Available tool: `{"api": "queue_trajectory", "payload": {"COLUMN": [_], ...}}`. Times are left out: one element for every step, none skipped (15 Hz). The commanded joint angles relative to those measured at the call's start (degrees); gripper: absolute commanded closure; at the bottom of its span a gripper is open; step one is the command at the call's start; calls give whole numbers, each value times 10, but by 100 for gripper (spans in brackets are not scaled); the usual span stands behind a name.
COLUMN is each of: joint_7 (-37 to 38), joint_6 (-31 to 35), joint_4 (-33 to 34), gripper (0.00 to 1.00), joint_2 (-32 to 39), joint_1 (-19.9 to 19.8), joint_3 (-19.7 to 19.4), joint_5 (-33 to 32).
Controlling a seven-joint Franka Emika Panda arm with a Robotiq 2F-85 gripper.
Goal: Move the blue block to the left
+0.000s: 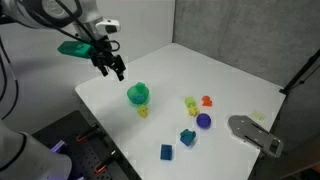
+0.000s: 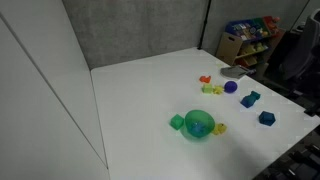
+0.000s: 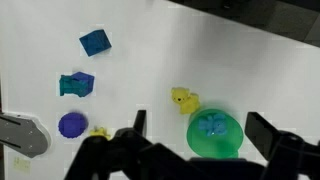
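The blue block (image 1: 167,152) is a small mid-blue cube lying on the white table near its front edge. It also shows in an exterior view (image 2: 267,118) and at the upper left of the wrist view (image 3: 95,42). My gripper (image 1: 112,70) is open and empty. It hangs in the air over the far left part of the table, well away from the block. In the wrist view the open jaws (image 3: 200,130) frame a green bowl (image 3: 214,135). The gripper is out of view in the exterior view that looks across the table toward the shelves.
The green bowl (image 1: 139,95) has a small yellow toy (image 1: 143,111) beside it. A teal-blue irregular piece (image 1: 187,137), a purple ball (image 1: 203,120), a yellow-green piece (image 1: 190,103) and an orange piece (image 1: 207,100) lie near the block. A grey tool (image 1: 255,135) lies at the right edge.
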Motion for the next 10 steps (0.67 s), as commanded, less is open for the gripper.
{"api": "queue_trajectory", "payload": {"joint_7": [3,3,3,13,20,27,33,42,50,61], "joint_6": [-2,-2,-2,1,2,5,3,6,5,9], "joint_4": [1,1,1,8,21,31,42,53,67,79], "gripper": [0,0,0,0,0,0,0,0,0,0], "joint_2": [0,0,0,11,28,44,60,76,97,114], "joint_1": [5,5,5,2,-3,-8,-12,-17,-24,-30], "joint_3": [-5,-5,-5,-3,-2,-2,-3,-4,-6,-7], "joint_5": [-3,-3,-3,-2,-3,-5,-5,-6,-6,-7]}}
